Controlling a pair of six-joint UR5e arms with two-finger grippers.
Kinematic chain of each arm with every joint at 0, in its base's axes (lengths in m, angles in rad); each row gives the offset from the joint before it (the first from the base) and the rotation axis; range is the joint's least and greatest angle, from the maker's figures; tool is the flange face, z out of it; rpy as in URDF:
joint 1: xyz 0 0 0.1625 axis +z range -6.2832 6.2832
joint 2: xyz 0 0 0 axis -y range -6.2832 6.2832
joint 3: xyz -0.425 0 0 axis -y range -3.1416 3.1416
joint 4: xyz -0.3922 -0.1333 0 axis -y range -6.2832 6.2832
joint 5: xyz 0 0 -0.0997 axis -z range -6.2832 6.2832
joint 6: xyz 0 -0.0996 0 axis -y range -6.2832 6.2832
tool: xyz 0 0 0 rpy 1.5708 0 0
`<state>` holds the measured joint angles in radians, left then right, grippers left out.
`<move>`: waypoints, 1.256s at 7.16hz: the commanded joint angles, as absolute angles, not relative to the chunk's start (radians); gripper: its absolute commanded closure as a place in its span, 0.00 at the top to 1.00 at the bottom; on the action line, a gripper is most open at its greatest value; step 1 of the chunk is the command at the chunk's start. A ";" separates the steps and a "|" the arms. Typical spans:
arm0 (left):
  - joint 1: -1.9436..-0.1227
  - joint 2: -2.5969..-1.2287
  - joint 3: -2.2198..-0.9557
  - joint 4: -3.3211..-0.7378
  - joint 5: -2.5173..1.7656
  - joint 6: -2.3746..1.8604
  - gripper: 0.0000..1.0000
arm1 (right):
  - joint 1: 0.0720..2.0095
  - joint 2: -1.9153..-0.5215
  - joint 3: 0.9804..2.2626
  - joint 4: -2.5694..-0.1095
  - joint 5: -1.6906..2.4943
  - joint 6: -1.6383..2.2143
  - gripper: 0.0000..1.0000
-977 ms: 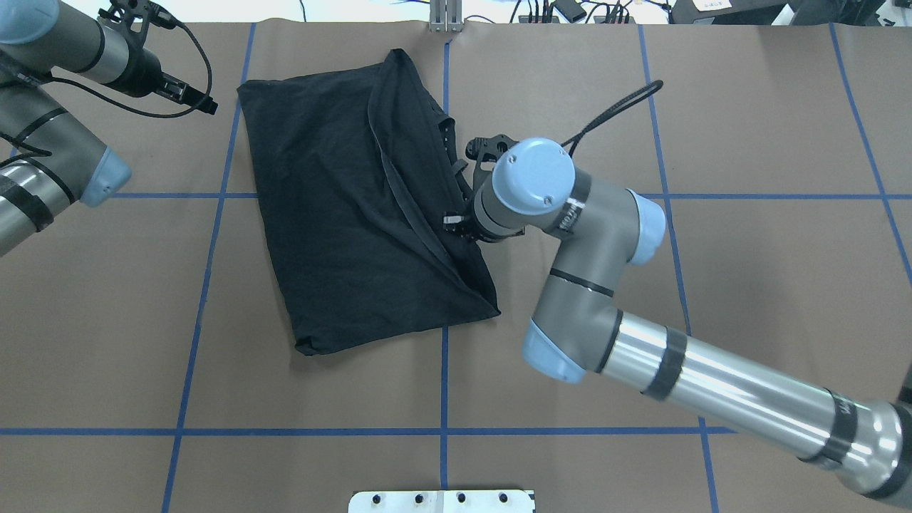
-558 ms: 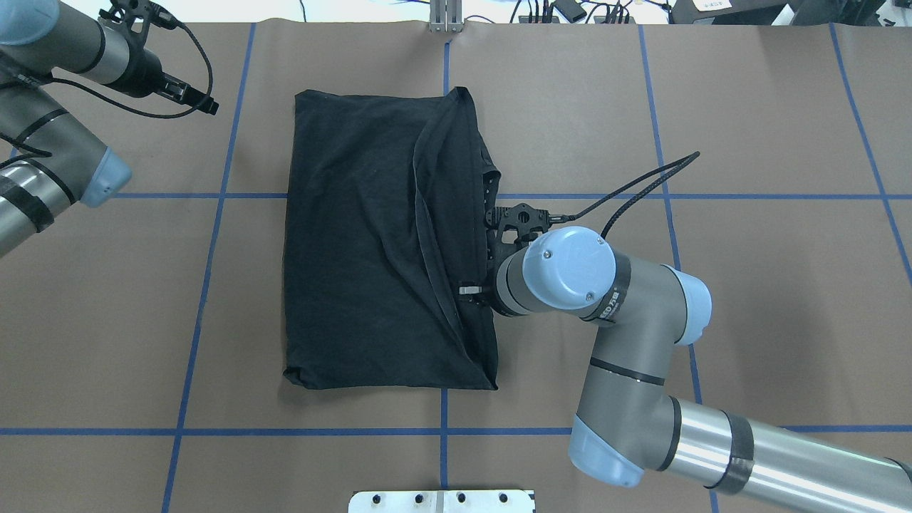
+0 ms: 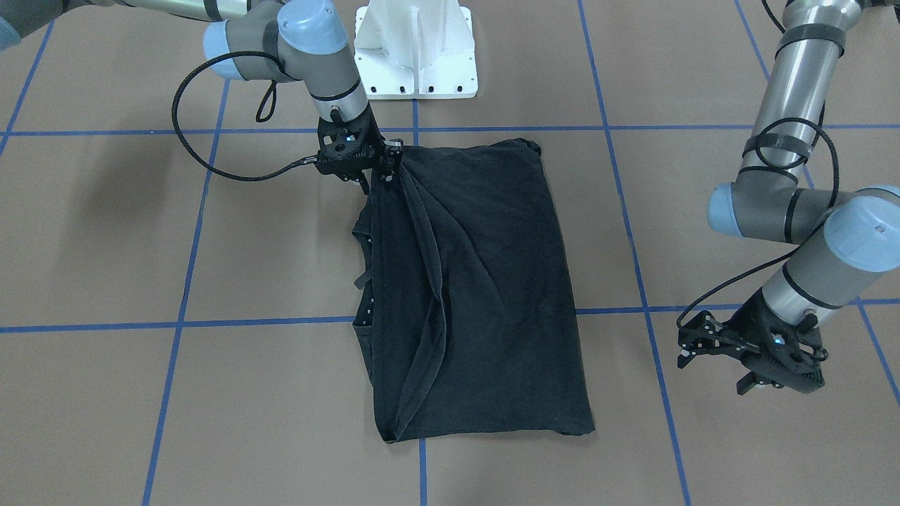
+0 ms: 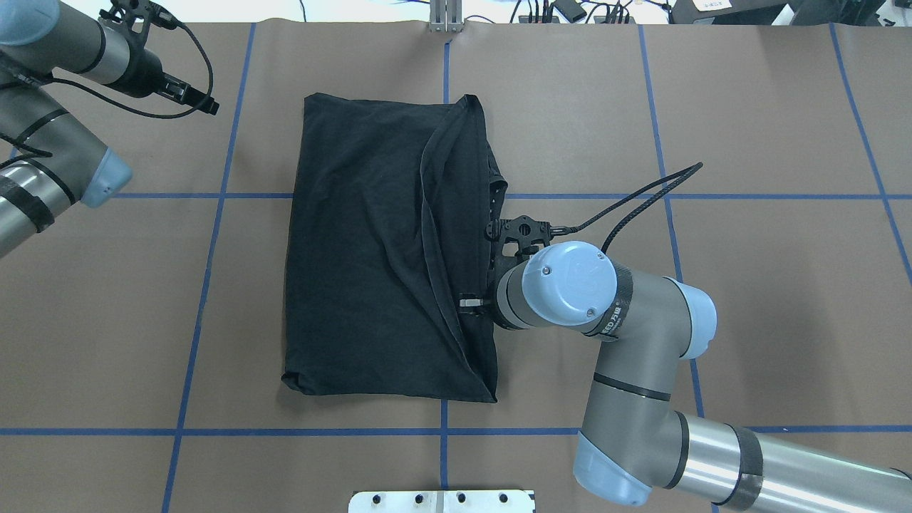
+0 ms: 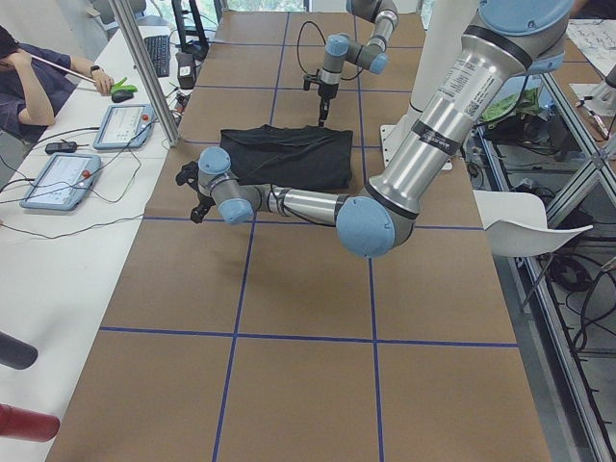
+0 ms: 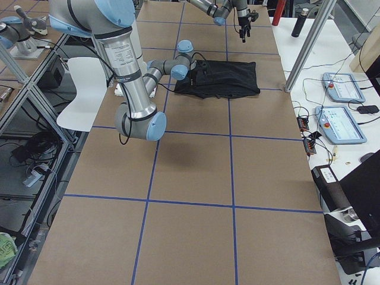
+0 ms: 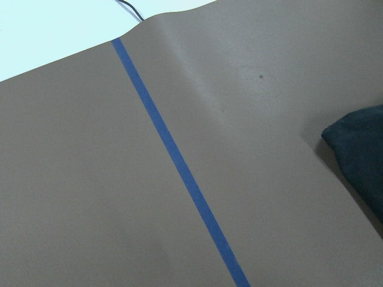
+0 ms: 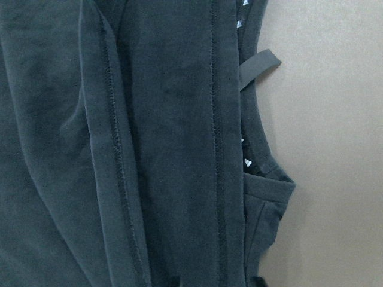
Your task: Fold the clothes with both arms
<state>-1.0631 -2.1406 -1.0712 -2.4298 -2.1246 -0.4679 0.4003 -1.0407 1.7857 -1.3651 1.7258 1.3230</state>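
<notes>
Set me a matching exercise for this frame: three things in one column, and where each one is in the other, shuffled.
Things:
1. black short-sleeved T-shirt
2. right gripper
3. left gripper

Places:
A. over the bare brown table, apart from the cloth
B. opening at the cloth's edge
C. lying folded on the table

Pairs: 1-C, 2-B, 3-A.

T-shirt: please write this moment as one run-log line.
right gripper: opening at T-shirt edge | left gripper: off cloth | T-shirt: folded, black reverse up
</notes>
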 commanded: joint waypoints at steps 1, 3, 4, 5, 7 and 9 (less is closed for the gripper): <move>-1.063 -2.141 -1.072 -2.430 -2.125 -0.468 1.00 | 0.394 -0.984 1.792 -1.475 1.744 1.309 0.99; -1.063 -2.140 -1.072 -2.430 -2.125 -0.468 1.00 | 0.350 -0.960 1.795 -1.569 1.724 1.122 0.78; -1.062 -2.141 -1.072 -2.430 -2.125 -0.468 1.00 | 0.325 -0.959 1.795 -1.603 1.698 1.042 0.74; -1.062 -2.141 -1.072 -2.430 -2.125 -0.469 1.00 | 0.310 -0.960 1.796 -1.618 1.683 0.985 0.64; -1.062 -2.140 -1.072 -2.430 -2.125 -0.469 1.00 | 0.293 -0.959 1.796 -1.629 1.683 0.928 0.44; -1.062 -2.140 -1.072 -2.430 -2.125 -0.469 1.00 | 0.276 -0.950 1.796 -1.628 1.689 0.884 0.44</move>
<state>-1.0619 -2.1408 -1.0723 -2.4298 -2.1246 -0.4694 0.2875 -0.9558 1.7961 -1.6278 1.6857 0.9069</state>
